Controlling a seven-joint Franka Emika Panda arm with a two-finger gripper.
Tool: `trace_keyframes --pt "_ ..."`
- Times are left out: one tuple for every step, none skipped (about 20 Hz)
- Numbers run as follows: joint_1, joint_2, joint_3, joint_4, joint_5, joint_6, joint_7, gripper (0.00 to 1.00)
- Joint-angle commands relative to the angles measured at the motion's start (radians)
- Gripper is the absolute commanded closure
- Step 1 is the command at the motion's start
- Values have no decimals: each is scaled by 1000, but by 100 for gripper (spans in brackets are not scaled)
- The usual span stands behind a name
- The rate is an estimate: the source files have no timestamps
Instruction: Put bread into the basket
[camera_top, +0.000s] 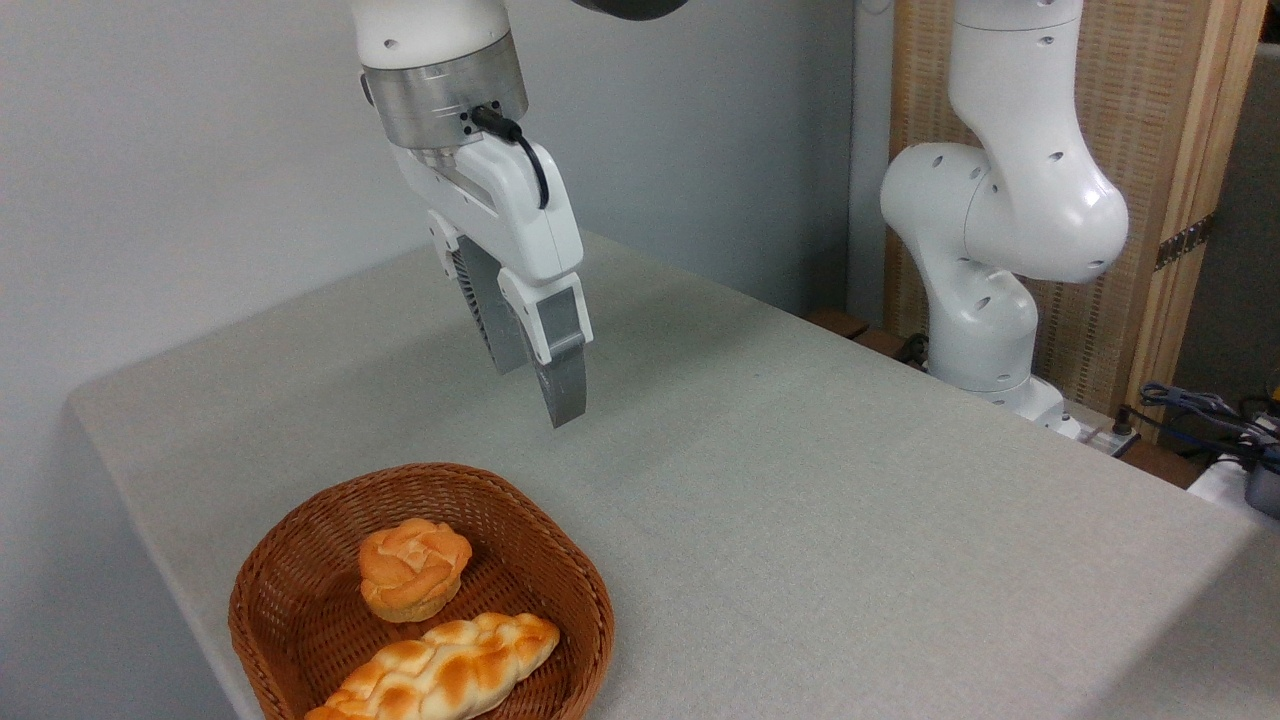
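Note:
The brown wicker basket (597, 600) stands at the table's near left corner. Inside it, along the front wall, lies the bread (440, 668), a long braided loaf with toasted plaits; its left end runs out of the picture's bottom edge. My gripper (537, 393) hangs above the table behind the basket, well clear of the loaf, with its fingers pointing straight down. The two grey fingers stand apart with nothing between them, so it is open.
A small round swirled bun (413, 567) sits in the basket just behind the loaf. The arm's white base (985, 330) rises at the table's far right edge, with cables (1200, 405) beside it. A grey wall runs behind the table.

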Motion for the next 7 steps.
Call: trace_keyframes --pt "8 -18 -3 -22 15 6 -4 0" --pt "8 -19 0 -22 15 6 -4 0" --pt "8 -21 2 -20 15 8 -5 0" --pt "8 -22 3 -19 14 14 -10 0" --pt "8 -28 3 -16 12 17 -10 0" --pt "8 -31 5 -16 12 18 -10 0" --pt "8 -33 5 -16 12 18 -10 0"
